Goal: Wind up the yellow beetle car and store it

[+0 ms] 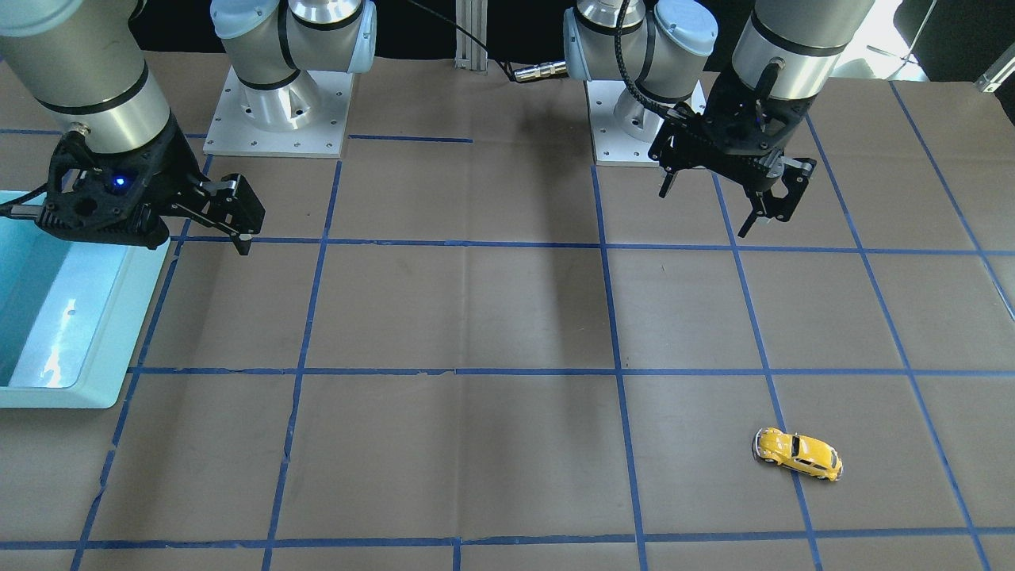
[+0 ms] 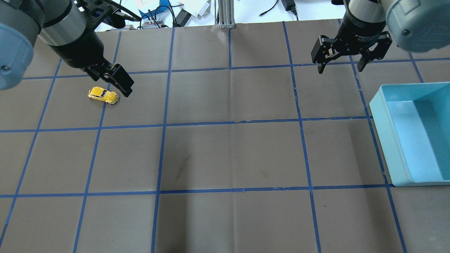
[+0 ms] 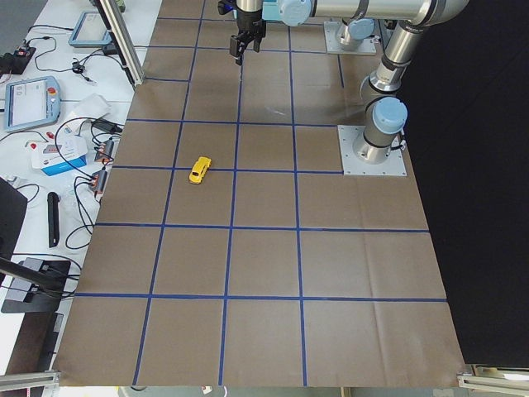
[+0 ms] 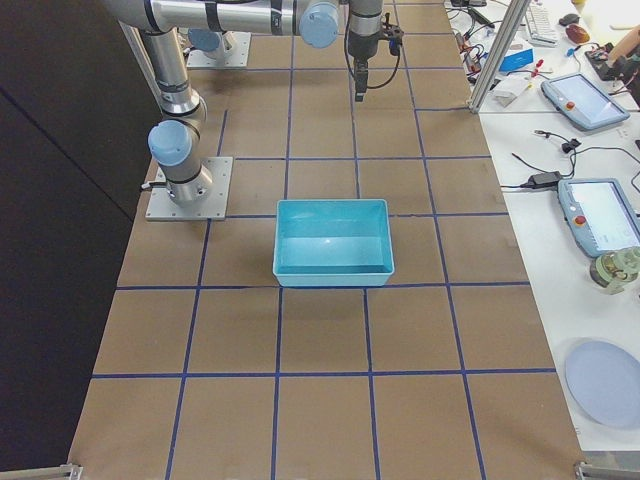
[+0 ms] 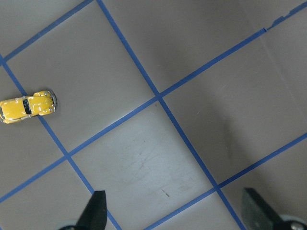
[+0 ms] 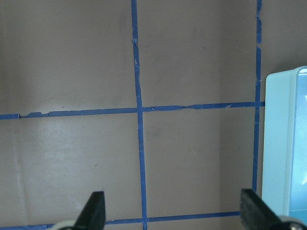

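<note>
The yellow beetle car stands on its wheels on the brown table, on a blue tape line at the far left; it also shows in the front-facing view and at the left edge of the left wrist view. My left gripper is open and empty. It hangs well above the table, offset from the car. My right gripper is open and empty, high above the table at the far right, beside the bin.
A light blue open bin stands on the right side of the table, its rim at the right edge of the right wrist view. Blue tape lines grid the table. Cables and devices lie beyond the far edge.
</note>
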Controlling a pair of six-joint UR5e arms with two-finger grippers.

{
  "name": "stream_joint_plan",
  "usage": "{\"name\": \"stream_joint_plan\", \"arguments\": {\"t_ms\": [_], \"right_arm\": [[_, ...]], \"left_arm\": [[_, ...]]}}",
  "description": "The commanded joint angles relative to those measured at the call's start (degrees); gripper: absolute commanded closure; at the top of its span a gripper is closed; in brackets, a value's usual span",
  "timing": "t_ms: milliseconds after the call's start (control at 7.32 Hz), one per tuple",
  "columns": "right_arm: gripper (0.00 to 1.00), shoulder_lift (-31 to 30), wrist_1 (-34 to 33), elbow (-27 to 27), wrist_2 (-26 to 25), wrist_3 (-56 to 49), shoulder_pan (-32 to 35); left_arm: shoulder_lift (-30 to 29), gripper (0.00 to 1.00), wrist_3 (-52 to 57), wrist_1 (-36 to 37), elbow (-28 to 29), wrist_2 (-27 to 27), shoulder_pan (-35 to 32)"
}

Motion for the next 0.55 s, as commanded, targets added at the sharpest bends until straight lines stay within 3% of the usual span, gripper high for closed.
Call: {"name": "stream_joint_plan", "arguments": {"t_ms": [0,410], "right_arm": [[0.00,-0.42,1.88,0.40,0.00,0.05,0.02],[0.00,-0.33,1.18,0.41,0.45,-0.82,0.02]], "left_arm": [[0.08,0.00,16.05,1.11,-0.04,0.09,-0.13],[0.00,0.00,31.11,1.90,-0.04,0.09,-0.13]]}}
